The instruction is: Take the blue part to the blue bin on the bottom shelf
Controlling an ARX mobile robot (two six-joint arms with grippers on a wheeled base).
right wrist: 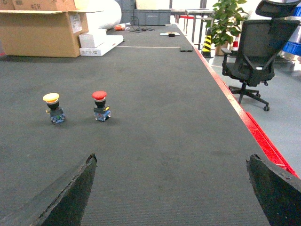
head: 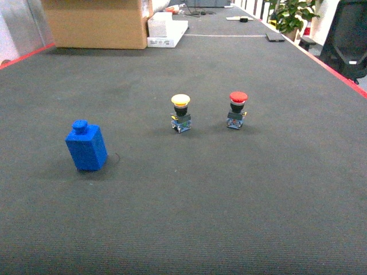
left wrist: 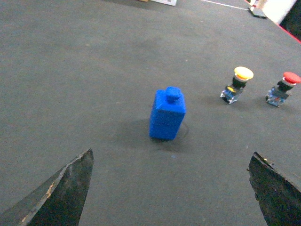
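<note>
Surface (head: 241, 200): I see a dark grey mat with a red edge strip on the right side.
Left gripper (left wrist: 169, 188): I read the jaws as spread wide, holding nothing; both fingertips sit low in the left wrist view, short of the blue part.
Blue part (head: 86, 146): upright on the surface at the left of the head view, knob on top, well apart from both push buttons.
Yellow-capped push button (head: 180, 113): near centre, upright, right of the blue part.
Red-capped push button (head: 237, 109): just right of the yellow one, not touching.
Right gripper (right wrist: 171, 188): jaws spread wide, empty, over bare surface.
Cardboard box (head: 97, 23): far left rear.
Office chair (right wrist: 257, 56): on the floor beyond the right edge.
</note>
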